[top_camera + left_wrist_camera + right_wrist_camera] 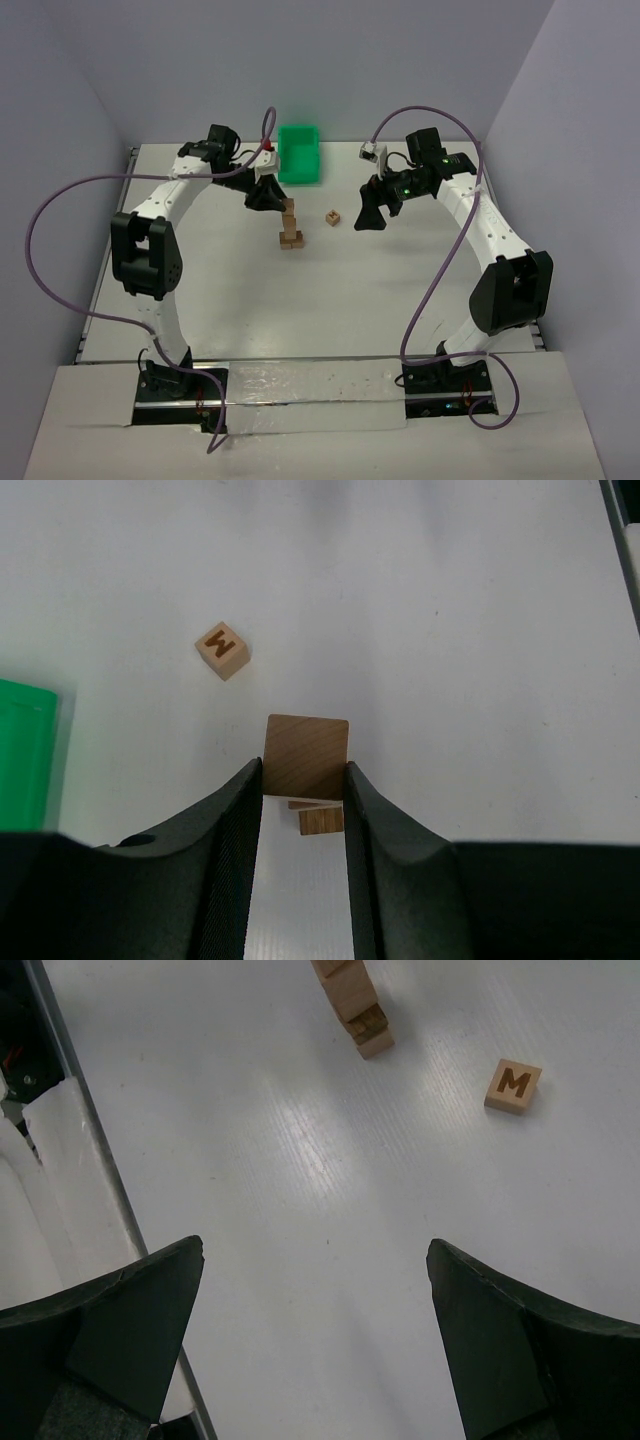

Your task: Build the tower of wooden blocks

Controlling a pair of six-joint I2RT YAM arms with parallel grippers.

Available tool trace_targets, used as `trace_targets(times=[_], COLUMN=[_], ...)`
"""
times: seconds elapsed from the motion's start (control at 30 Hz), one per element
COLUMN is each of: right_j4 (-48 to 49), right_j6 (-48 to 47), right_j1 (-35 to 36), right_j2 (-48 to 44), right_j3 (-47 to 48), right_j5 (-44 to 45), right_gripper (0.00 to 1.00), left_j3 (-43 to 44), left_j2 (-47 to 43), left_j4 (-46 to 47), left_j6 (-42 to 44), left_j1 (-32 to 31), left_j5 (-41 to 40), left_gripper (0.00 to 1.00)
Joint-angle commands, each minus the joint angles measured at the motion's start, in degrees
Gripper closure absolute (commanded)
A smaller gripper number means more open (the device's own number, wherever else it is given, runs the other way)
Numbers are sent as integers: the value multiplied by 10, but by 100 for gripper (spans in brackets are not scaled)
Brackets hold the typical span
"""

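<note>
Left hand [305,772] clamps a plain block [308,750] squarely atop the tower [291,228] mid-bench [220,300], likely lining it up flush, while the right hand [315,1250] hangs wide open near the lettered block [513,1085], apparently ready for it.

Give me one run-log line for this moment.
phase: stacking | left tool: shut on top block at tower | right tool: open, empty | M block: loose, apart from tower
</note>
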Motion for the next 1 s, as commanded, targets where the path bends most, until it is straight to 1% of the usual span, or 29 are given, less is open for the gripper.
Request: trace_targets(times=[0.0, 0.2, 0.53, 0.8, 0.97], right_j4=[12, 17, 19, 19, 19], right_j6=[-2, 3, 7, 7, 6], right_j1=[-4, -4, -4, -4, -4], right_j2=[-4, -4, -1, 0, 2], right_j3=[9, 8, 11, 13, 11], right_j5=[-12, -9, -8, -8, -10], right_gripper=[0, 0, 0, 0, 0], left_j3=[-36, -46, -58, -80, -133], left_j2=[-64, -69, -68, -80, -115], left_j4=[92, 91, 100, 132, 190], left_j6=[-65, -69, -86, -127, -171], left_j1=[-3, -3, -3, -3, -3], left_j5=[18, 18, 4, -9, -28], left_gripper=[70, 70, 68, 70, 71])
